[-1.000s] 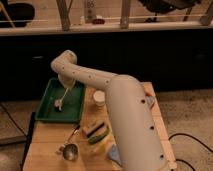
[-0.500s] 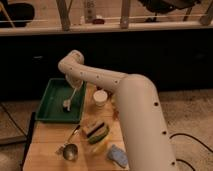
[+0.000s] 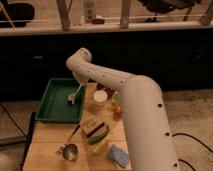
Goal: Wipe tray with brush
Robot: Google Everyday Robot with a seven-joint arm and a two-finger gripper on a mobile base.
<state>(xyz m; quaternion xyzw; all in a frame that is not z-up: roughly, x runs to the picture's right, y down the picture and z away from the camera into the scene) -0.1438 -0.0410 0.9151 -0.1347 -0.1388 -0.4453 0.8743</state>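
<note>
The gripper hangs below the bent wrist over the far right part of the tray, clamped on the top end of the brush. The thin whitish handle slants down and toward camera-left from it, so the pale head sits lower and further into the tray than the gripper does. The head appears to rest on or just above the green floor, close to the right-hand rim. The tray lies on the worktop with its long axis running from the near edge away toward the far one. Most of the bare floor lies to camera-left of the head and toward the near rim, so I judge that the coming stroke should drag that way, away from the white cup just outside the rim.
</note>
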